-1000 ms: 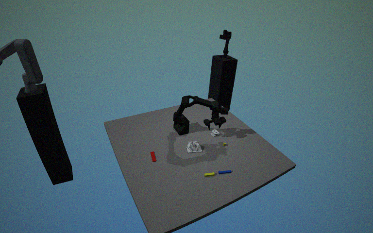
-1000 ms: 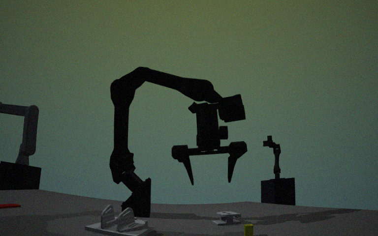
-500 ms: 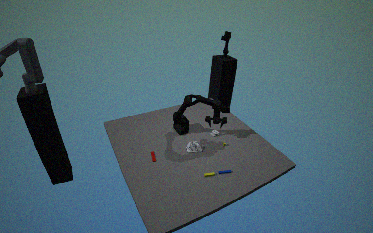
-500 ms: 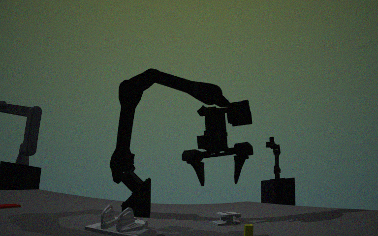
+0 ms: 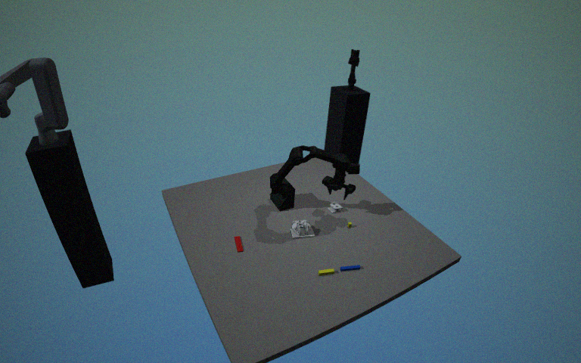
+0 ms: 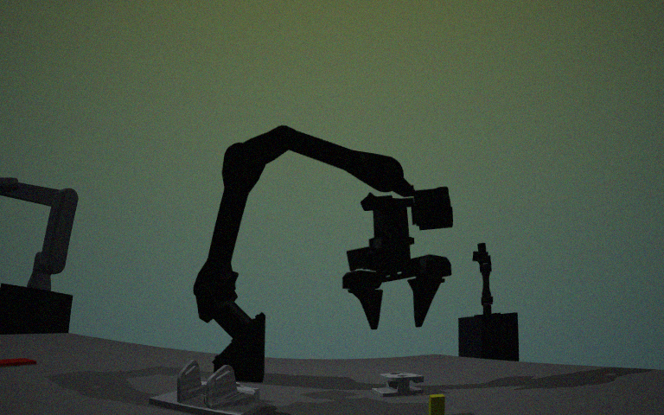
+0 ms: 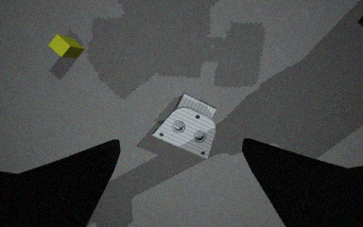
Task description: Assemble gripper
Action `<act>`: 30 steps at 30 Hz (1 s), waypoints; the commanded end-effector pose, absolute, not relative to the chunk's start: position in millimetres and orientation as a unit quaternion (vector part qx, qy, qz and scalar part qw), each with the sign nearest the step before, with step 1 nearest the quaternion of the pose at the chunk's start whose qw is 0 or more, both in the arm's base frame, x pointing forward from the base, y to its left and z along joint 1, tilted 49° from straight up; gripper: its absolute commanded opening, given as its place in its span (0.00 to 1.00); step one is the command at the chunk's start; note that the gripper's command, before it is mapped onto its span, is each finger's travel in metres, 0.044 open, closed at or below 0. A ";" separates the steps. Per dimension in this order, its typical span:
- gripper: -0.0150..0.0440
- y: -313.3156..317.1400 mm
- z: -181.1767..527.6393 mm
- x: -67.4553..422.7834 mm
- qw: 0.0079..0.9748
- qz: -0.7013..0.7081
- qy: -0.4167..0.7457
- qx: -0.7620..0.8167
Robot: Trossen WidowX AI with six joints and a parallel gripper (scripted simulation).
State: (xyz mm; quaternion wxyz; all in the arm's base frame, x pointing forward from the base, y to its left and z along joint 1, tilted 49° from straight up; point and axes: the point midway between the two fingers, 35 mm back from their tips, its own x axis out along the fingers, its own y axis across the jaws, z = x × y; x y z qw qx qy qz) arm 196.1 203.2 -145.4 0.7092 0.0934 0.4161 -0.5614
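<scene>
My gripper [image 5: 337, 196] [image 6: 396, 327] [image 7: 182, 145] is open and empty, pointing down above the housing plate. The pale housing plate [image 5: 336, 208] [image 6: 401, 375] [image 7: 188, 124] lies on the table, its holed face up with two larger round holes; a lower flange shows beneath it. In the wrist view it lies between the fingertips, well below them and turned at an angle. The pale gripper base [image 5: 302, 236] [image 6: 166, 399] stands apart from it. Two jaws [image 6: 188, 384] [image 6: 221, 387] stand side by side on the base. Their gear teeth and the stubs are too small to make out.
A small yellow block [image 5: 349, 224] [image 6: 437, 405] [image 7: 63, 46] stands near the plate. A red bar [image 5: 238, 243] [image 6: 16, 361], a yellow bar [image 5: 326, 271] and a blue bar [image 5: 350, 268] lie farther off. Two other arms stand on dark pedestals [image 5: 68, 205] [image 5: 346, 124] beyond the table.
</scene>
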 end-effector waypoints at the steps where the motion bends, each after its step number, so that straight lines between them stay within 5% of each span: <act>1: 1.00 204.7 -151.6 190.9 0.702 -0.584 0.388 0.124; 14: 1.00 212.3 -169.3 174.3 0.670 -0.646 0.276 0.238; 30: 1.00 181.8 -194.6 173.0 0.670 -0.647 0.274 0.239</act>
